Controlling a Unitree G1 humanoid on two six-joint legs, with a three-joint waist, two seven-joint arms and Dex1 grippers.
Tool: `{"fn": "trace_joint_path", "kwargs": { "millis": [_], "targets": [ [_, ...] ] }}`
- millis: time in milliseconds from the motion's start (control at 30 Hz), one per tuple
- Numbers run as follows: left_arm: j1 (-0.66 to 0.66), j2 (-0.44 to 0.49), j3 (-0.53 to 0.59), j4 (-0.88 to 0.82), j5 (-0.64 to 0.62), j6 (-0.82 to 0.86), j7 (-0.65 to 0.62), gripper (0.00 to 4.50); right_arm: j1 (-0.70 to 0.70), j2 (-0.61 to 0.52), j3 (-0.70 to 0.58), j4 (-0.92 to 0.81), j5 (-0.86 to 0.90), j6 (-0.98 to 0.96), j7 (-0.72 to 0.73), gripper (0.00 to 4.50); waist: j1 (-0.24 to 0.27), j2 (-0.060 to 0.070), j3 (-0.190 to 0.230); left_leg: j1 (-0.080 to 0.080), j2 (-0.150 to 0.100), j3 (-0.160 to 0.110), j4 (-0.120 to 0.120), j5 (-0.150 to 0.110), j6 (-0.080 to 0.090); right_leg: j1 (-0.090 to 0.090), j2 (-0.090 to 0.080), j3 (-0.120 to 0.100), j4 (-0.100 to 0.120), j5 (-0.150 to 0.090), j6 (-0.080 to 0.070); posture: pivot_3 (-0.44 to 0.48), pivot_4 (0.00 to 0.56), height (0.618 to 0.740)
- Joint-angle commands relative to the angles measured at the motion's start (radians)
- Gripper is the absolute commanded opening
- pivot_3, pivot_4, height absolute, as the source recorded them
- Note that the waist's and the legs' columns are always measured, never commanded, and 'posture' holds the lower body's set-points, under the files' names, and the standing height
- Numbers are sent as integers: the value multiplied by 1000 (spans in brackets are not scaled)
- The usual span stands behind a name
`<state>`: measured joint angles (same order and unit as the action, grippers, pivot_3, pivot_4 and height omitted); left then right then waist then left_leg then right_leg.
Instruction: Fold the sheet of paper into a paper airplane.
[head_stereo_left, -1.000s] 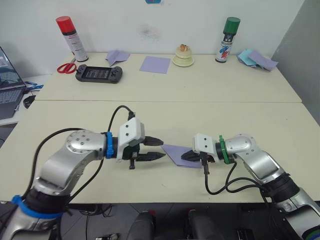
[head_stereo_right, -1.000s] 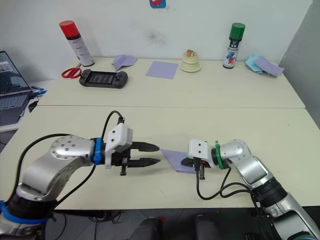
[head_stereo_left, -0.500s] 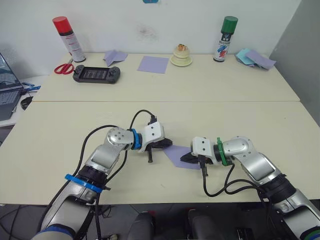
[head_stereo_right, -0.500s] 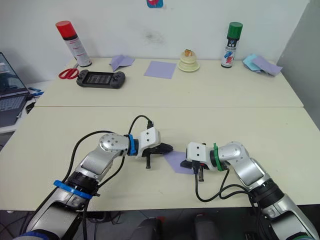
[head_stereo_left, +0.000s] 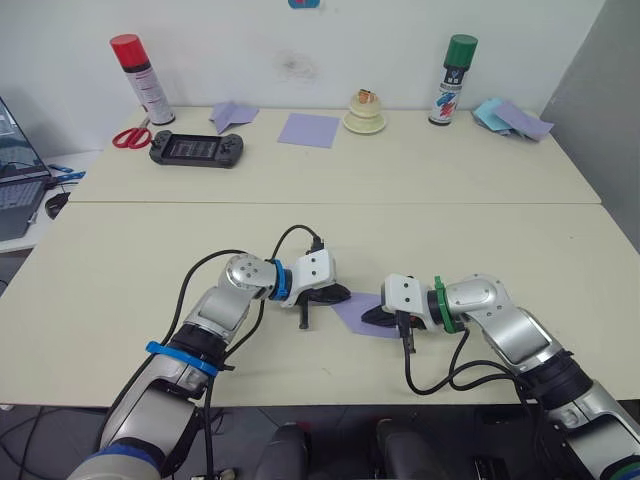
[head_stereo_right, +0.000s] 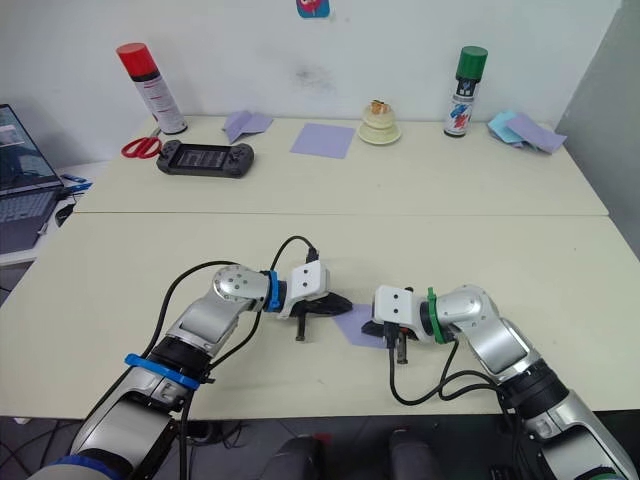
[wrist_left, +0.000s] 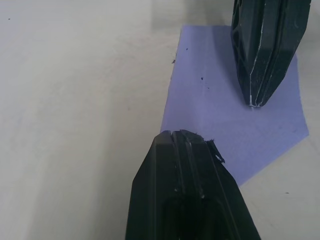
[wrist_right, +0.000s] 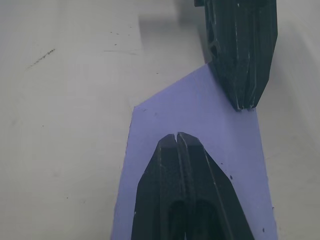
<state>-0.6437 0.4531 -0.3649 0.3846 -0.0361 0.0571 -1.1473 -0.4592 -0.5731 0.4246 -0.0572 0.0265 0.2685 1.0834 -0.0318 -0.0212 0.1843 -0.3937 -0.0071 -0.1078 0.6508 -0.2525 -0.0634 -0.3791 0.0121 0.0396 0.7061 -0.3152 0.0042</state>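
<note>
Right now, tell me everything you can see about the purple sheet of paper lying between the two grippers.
The sheet of paper is thin, matte lavender-purple, already folded to an angular shape with a pointed corner. It lies flat on the near table, at its front middle. The left gripper presses on one end and the right gripper on the other, each with jaws shut. Nothing else touches it.

1. Lavender-purple sheet of paper lies on a cream table.
2. Black-fingered left gripper and right gripper, each on a white block with a silver arm.
3. Behind the sheet: a lavender square, a red-capped can, a green-capped can, red-handled scissors, a black game console and pale blue paper.
</note>
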Motion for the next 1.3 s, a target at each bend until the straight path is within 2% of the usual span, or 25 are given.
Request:
{"fn": "trace_joint_path", "kwargs": {
  "millis": [33, 133, 233, 400, 533, 800, 1300],
  "targets": [
    [-7, -12, -7, 54, 27, 24, 2, 25, 7, 9, -48, -68, 21, 10, -32, 0, 0, 0, 0, 0, 0, 0, 1, 0, 0, 0, 0, 0, 1, 0, 0, 0, 150, 740],
    [-12, -15, -12, 68, 27, 39, -18, 25, 40, -6, -95, -139, 57, 23, -41, 0, 0, 0, 0, 0, 0, 0, 8, 0, 0, 0, 0, 0, 7, 0, 0, 0, 150, 740],
    [-18, -22, -8, 82, 23, 54, -21, 0, 82, -17, -143, -205, 68, 16, -75, 557, 0, 0, 0, 1, 0, 0, 11, 0, 0, 3, 1, -1, 7, -3, 5, 0, 150, 740],
    [-29, -29, -2, 103, 16, 76, -34, 0, 218, -36, -174, -300, 15, -153, -141, 2279, 0, 0, 0, 5, 0, 0, 10, 0, 0, 6, 1, 0, 7, -3, 6, 0, 150, 740],
    [-38, -39, 6, 115, 15, 87, -42, 0, 273, -23, -136, -283, -81, -285, -213, 3636, 0, 0, 0, 6, 0, 2, 10, 0, 0, 6, 1, 1, 8, -3, 6, 0, 150, 740],
    [-42, -40, 10, 116, 19, 92, -55, 0, 274, 31, -106, -198, -176, -368, -312, 3636, 0, 0, 0, 9, 0, 2, 10, 0, 1, 9, 1, 2, 7, -2, 7, 0, 150, 740],
    [-28, -30, 4, 99, 23, 84, -66, 0, 246, 27, -122, -84, -241, -411, -381, 3636, 0, 0, 0, 9, 0, 2, 10, 0, 1, 8, 1, 3, 7, -2, 7, 0, 150, 740]
  ]
}}
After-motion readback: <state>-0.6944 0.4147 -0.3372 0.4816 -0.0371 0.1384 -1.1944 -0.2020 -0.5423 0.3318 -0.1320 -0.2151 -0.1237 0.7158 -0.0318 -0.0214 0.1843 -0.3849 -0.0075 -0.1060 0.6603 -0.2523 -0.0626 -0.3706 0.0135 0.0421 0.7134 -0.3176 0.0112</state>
